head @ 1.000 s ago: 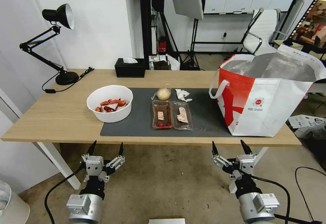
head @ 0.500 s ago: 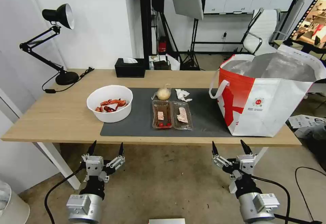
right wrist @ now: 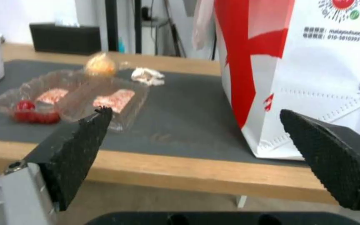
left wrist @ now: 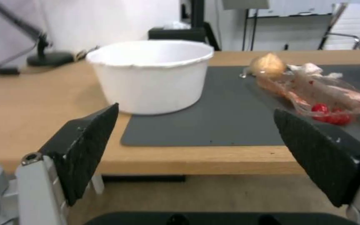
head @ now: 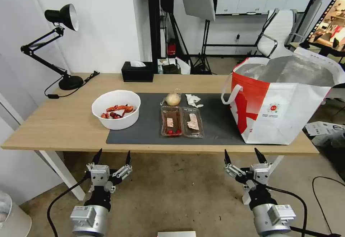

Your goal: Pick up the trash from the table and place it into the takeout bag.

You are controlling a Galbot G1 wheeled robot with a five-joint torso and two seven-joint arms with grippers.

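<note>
On the table [head: 54, 122], the trash lies on and beside a dark grey mat [head: 143, 133]. A white bowl [head: 115, 109] [left wrist: 151, 75] holds red crayfish shells at the mat's left edge. The clear clamshell tray [head: 182, 121] [left wrist: 322, 97] [right wrist: 72, 100] lies in the mat's middle, with a small knotted bag [head: 173, 98] [right wrist: 100, 65] and a crumpled tissue [head: 193, 100] [right wrist: 147, 76] behind it. The red-and-white takeout bag [head: 284, 100] [right wrist: 297, 72] stands open at the right. My left gripper [head: 111, 156] and right gripper [head: 245, 154] are open in front of the table's front edge, holding nothing.
A black tissue box [head: 137, 71] stands at the table's back edge, and a black desk lamp [head: 59, 43] at the back left. Behind the table are light stands and a white chair [head: 278, 32]. Cables lie on the floor at the right.
</note>
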